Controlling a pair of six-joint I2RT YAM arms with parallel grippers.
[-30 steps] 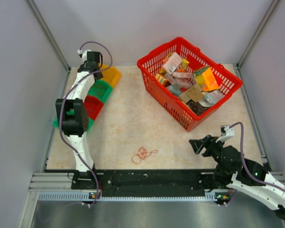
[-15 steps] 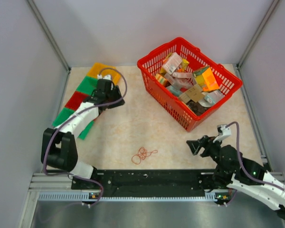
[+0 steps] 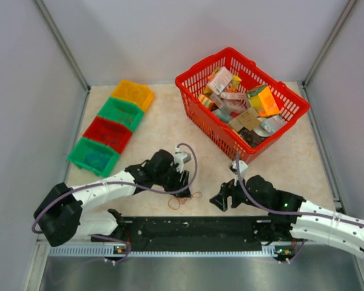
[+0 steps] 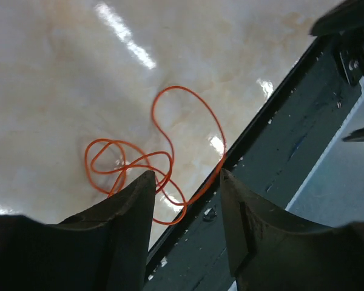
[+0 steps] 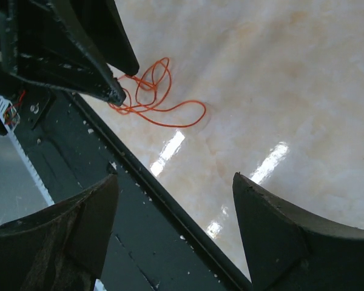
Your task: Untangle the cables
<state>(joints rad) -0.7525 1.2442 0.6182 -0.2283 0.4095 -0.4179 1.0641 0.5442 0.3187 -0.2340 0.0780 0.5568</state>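
The cables (image 3: 183,198) are a small tangle of thin orange-red loops lying on the beige tabletop close to the black front rail. My left gripper (image 3: 182,183) hangs just above their far side, open, with nothing between its fingers; in the left wrist view the cables (image 4: 145,159) lie beyond the tips of the left gripper (image 4: 187,176). My right gripper (image 3: 217,203) is a short way to the right of the tangle, wide open and empty. The right wrist view shows the cables (image 5: 153,91) ahead of the right gripper (image 5: 175,179), with the left gripper's fingers (image 5: 97,66) over them.
A red basket (image 3: 209,124) full of packets stands at the back right. A row of green, red and yellow bins (image 3: 109,132) lies at the back left. The black rail (image 3: 194,227) runs along the near edge, right next to the cables.
The left arm swung from the bins at the back left down to the cables. The right gripper moved left toward them. Both sets of jaws opened wider.
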